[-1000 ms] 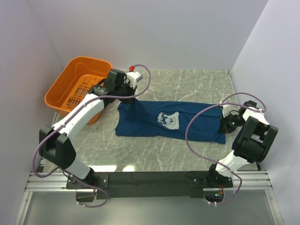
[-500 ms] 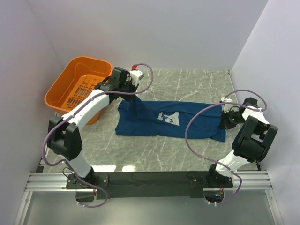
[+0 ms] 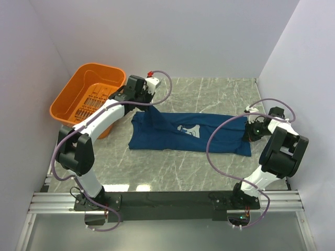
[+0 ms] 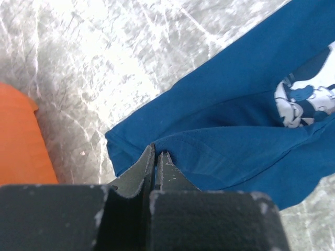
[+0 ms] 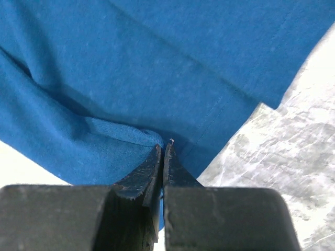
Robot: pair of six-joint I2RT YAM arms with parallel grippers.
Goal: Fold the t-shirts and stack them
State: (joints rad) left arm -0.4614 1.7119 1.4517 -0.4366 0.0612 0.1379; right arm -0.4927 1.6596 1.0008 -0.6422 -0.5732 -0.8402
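Observation:
A dark blue t-shirt [image 3: 172, 137] with a pale printed square [image 3: 189, 130] lies stretched sideways across the marble table. My left gripper [image 3: 147, 107] is shut on a pinch of cloth at the shirt's left far corner. In the left wrist view my left gripper [image 4: 157, 152] has a fold of the t-shirt [image 4: 235, 136] between its tips, with the print [image 4: 306, 99] at the right. My right gripper [image 3: 249, 132] is shut on the shirt's right end. In the right wrist view my right gripper [image 5: 163, 147] bites a hem fold of the t-shirt [image 5: 157, 68].
An orange plastic basket [image 3: 65, 102] stands at the back left, close beside my left arm, and its wall [image 4: 21, 141] shows in the left wrist view. The room's walls close in at left, back and right. Purple cables loop over both arms.
Both grippers have shifted a little toward the back of the table, still shut on the shirt's ends. The shirt's near edge has moved toward the back and the print looks narrower.

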